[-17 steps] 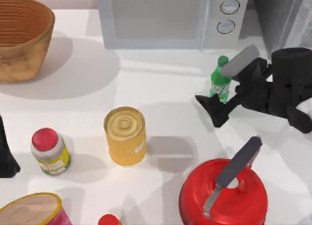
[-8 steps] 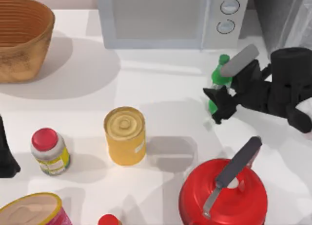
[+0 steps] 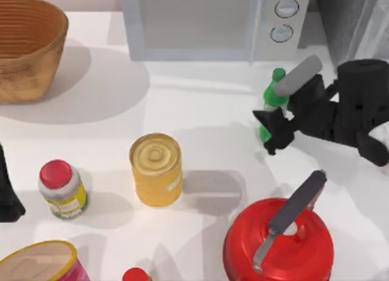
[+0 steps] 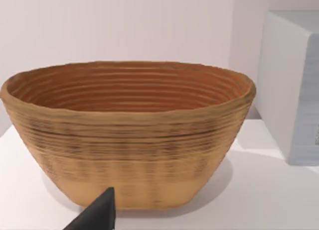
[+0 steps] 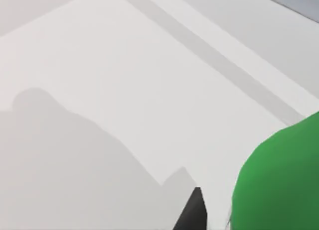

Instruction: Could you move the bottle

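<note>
The bottle, slim and green with a green cap, stands upright at the back right of the table, just in front of the microwave. My right gripper is shut on its lower body, and the black fingers hide the label and base. In the right wrist view the bottle looms close beside one dark fingertip. My left arm rests parked at the table's left edge.
A microwave stands along the back and a wicker basket at the back left. A yellow can sits mid-table, a red-capped jar to its left. A red pot with a grey handle stands at the front right.
The right gripper's fingers closed from either side of the bottle onto its lower body, then held still. The bottle stays in place and the left arm has not moved.
</note>
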Robot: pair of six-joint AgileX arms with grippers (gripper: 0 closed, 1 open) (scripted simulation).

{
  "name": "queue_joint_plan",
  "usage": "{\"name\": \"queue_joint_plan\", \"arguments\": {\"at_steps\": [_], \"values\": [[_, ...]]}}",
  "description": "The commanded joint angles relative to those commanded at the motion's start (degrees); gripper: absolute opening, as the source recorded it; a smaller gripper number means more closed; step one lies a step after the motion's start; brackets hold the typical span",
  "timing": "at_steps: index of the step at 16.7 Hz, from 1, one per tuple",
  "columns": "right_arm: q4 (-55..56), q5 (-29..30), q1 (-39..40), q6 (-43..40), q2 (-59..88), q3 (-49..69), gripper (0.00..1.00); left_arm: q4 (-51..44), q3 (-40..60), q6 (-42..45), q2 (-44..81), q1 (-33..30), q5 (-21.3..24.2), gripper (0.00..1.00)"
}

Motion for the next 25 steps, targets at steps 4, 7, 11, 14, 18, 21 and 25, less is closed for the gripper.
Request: {"name": "queue_joint_plan", "arguments": {"at_steps": [4,7,11,14,18,21,25], "values": [[0.0,0.0,-0.1,0.0,0.0,0.0,0.00,0.0,0.0,0.0,0.0,0.0,0.0,1.00],[0.0,0.1,-2.3,0.2,-1.5,-1.3,0.00,0.0,0.0,0.0,0.0,0.0,0.0,1.00],[0.1,0.6,-13.7,0.9,-8.5,-6.7,0.00,0.0,0.0,0.0,0.0,0.0,0.0,1.00],[0.2,1.2,-27.0,1.7,-15.7,-12.3,0.00,0.0,0.0,0.0,0.0,0.0,0.0,1.00],[0.1,2.0,-38.9,2.6,-24.0,-19.1,0.00,0.0,0.0,0.0,0.0,0.0,0.0,1.00],[0.0,2.2,-41.3,2.8,-26.2,-21.1,0.00,0.0,0.0,0.0,0.0,0.0,0.0,1.00],[0.1,2.2,-41.1,2.9,-25.7,-20.9,0.00,0.0,0.0,0.0,0.0,0.0,0.0,1.00]]}}
